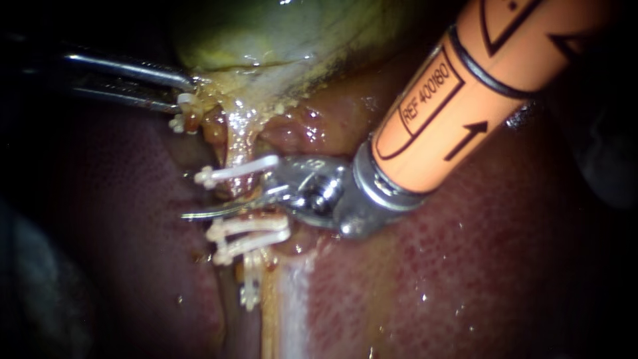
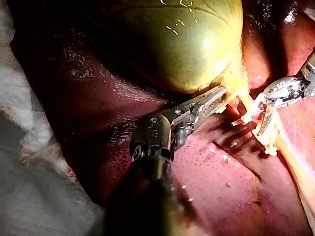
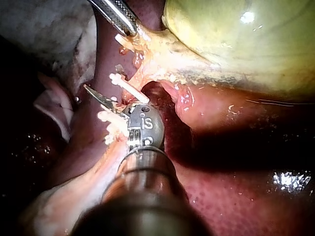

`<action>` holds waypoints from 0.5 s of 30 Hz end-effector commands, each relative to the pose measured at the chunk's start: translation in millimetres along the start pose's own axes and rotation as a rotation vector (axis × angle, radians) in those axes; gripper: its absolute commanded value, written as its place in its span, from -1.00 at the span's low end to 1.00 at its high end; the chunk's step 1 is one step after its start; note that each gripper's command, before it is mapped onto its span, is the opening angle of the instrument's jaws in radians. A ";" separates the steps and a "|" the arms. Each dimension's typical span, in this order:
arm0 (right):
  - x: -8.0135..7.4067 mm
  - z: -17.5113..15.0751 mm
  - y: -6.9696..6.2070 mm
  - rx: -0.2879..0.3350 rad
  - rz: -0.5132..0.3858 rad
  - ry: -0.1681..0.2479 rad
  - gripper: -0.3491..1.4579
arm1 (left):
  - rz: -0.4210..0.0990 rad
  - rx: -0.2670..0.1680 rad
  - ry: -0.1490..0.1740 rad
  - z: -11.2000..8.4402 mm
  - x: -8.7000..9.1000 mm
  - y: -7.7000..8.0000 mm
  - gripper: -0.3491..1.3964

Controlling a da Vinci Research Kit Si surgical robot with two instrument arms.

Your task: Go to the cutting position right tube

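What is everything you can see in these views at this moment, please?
gallbladder: one, green-yellow, beyond the clips.
liver: one, dark red, under everything.
tube: one clearly seen, yellowish, leading from the gallbladder.
clips: at least four, white, across the tube.
cloth: one, white-grey, at the liver's edge.
left instrument: one, silver, jaws shut on the gallbladder's neck.
right instrument: one, orange shaft, jaws open at the tube between clips.

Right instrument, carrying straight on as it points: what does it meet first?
Likely the tube between the upper clip and lower clips, where the right instrument now has its open blades; depth unclear.
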 end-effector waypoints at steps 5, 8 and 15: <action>-0.1 0.2 -0.4 0.010 0.010 0.008 0.78 | 0.000 0.000 0.000 0.0 0.0 0.0 -1.00; -0.2 0.4 -1.0 0.025 0.019 0.010 0.78 | 0.000 0.000 0.000 0.0 0.0 -0.1 -1.00; 0.5 0.8 -4.2 0.090 0.013 0.018 0.78 | 0.001 -0.001 -0.001 -0.1 0.0 -0.3 -1.00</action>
